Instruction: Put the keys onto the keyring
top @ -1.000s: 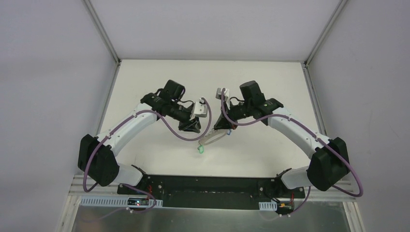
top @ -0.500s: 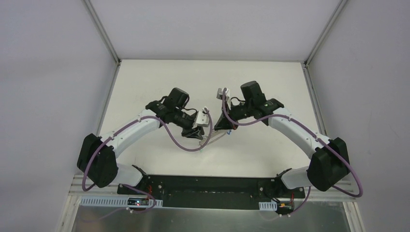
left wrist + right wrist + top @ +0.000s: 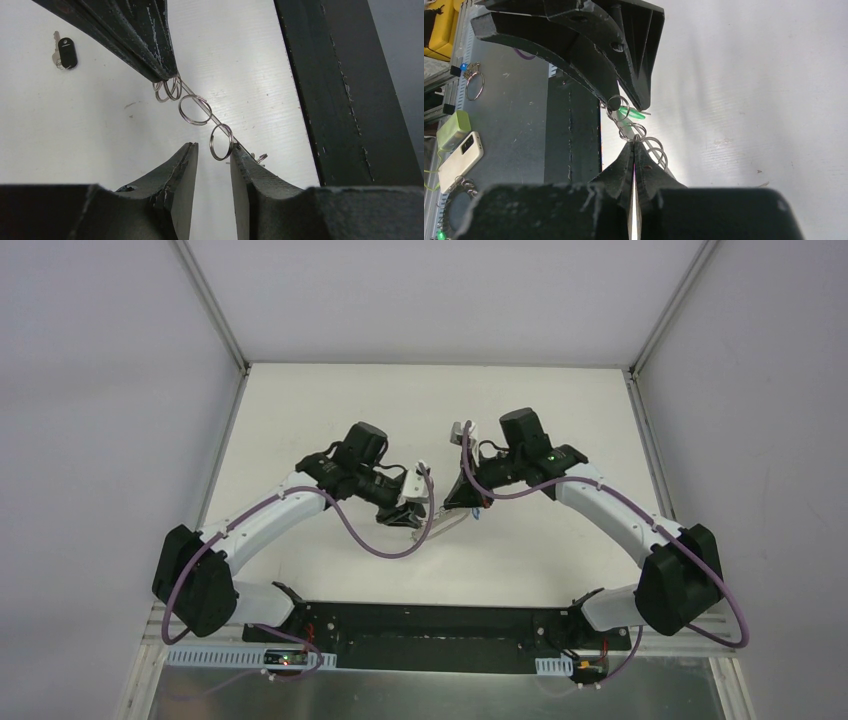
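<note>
The keyring (image 3: 447, 524) hangs stretched between both grippers near the table's middle. My right gripper (image 3: 634, 143) is shut on one ring of its silvery chain (image 3: 655, 148); in the left wrist view its fingers (image 3: 150, 45) pinch the chain's upper end. My left gripper (image 3: 213, 150) stands open at the chain's lower end, where the last ring (image 3: 221, 142) leans against its right fingertip (image 3: 239, 152). A green key (image 3: 631, 113) lies just under the left gripper (image 3: 624, 65). A black key (image 3: 66, 52) lies alone on the table further off. The blue key shows from above, beside my right gripper.
The black base plate (image 3: 430, 625) runs along the table's near edge, close behind the left gripper (image 3: 408, 512). Beyond that edge lie a green and white box (image 3: 453, 129), a white device (image 3: 461, 156) and a spare ring (image 3: 474, 85). Grey walls enclose the white table (image 3: 330, 400).
My left arm has shifted slightly right and towards the near edge at the keyring's lower end, hiding the green key from above. Its jaws have widened a little. The right arm has held still.
</note>
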Controlling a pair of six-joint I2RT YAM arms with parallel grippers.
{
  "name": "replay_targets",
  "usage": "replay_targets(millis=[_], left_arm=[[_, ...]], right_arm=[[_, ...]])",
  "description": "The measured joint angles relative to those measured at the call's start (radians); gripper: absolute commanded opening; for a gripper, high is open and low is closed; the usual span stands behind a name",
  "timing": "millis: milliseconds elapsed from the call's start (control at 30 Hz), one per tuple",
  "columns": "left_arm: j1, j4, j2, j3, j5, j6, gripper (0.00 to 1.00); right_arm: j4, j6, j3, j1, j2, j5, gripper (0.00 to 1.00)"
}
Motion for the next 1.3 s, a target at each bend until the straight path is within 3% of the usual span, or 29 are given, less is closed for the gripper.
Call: replay_targets(millis=[200, 533, 700, 767, 933, 1000, 1300], left_arm=[[0.000, 0.004, -0.010, -0.002, 0.000, -0.001, 0.29], [0.000, 0.014, -0.010, -0.002, 0.000, -0.021, 0.00], [0.000, 0.009, -0.010, -0.002, -0.001, -0.021, 0.00], [0.000, 0.005, -0.011, -0.002, -0.001, -0.021, 0.00], [0.000, 0.002, -0.023, -0.002, -0.008, -0.049, 0.00], [0.000, 0.008, -0.029, -0.002, -0.009, -0.075, 0.00], [0.001, 0.209, -0.034, 0.001, 0.014, -0.451, 0.00]], right_arm=[[0.002, 0.007, 0.000, -0.002, 0.000, -0.005, 0.00], [0.006, 0.015, 0.000, -0.003, 0.008, -0.014, 0.00], [0.021, 0.020, -0.016, -0.014, 0.008, -0.020, 0.01], [0.021, 0.024, -0.022, -0.018, 0.008, -0.021, 0.09], [0.031, 0.047, -0.024, -0.036, 0.006, -0.020, 0.48], [0.040, 0.060, -0.028, -0.048, -0.002, -0.013, 0.57], [0.096, 0.134, -0.028, -0.062, -0.048, -0.022, 0.55]])
